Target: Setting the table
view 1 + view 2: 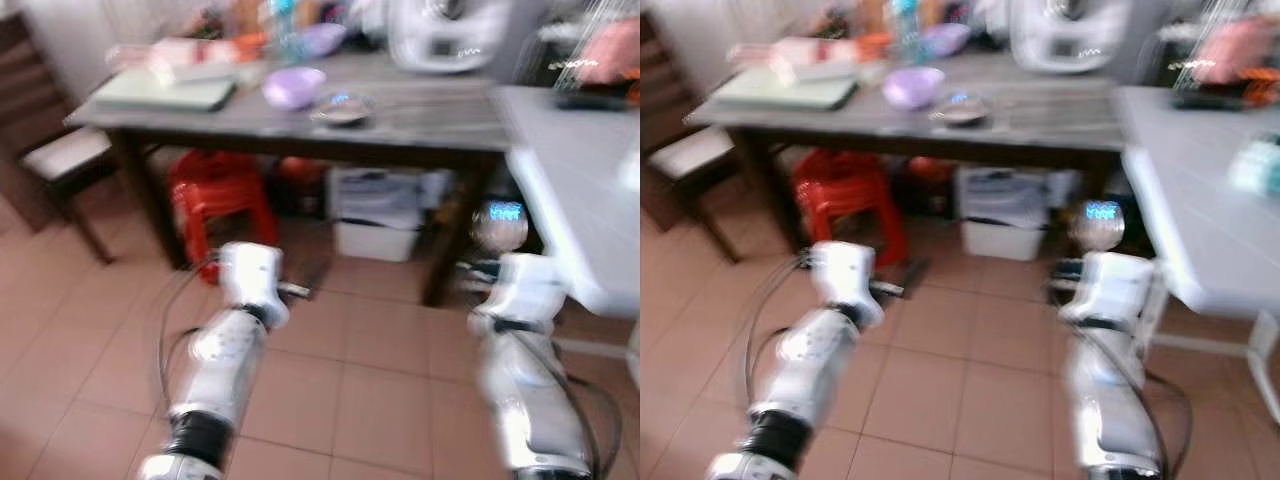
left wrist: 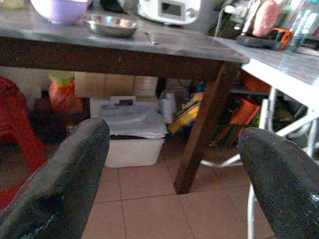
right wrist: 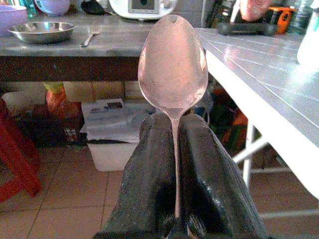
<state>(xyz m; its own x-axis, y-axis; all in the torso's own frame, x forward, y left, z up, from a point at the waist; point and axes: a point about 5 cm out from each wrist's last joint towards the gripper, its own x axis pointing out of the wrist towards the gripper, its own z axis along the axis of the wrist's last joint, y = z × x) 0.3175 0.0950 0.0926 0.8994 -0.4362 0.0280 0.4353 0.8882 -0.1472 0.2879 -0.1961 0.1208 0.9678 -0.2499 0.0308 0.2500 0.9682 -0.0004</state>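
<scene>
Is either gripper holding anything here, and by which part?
The right gripper is shut on a metal spoon, clamped by its handle with the bowl sticking out past the fingertips. The left gripper is open and holds nothing.

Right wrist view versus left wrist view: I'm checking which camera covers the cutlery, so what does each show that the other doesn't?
Right wrist view: a shiny metal spoon clamped bowl-up between the right end effector's black fingers, and a metal fork lying on the table. Left wrist view: the left end effector, open and holding nothing. Both: the round metal dish on the grey wooden table, the white storage box underneath, and the tiled floor.
</scene>
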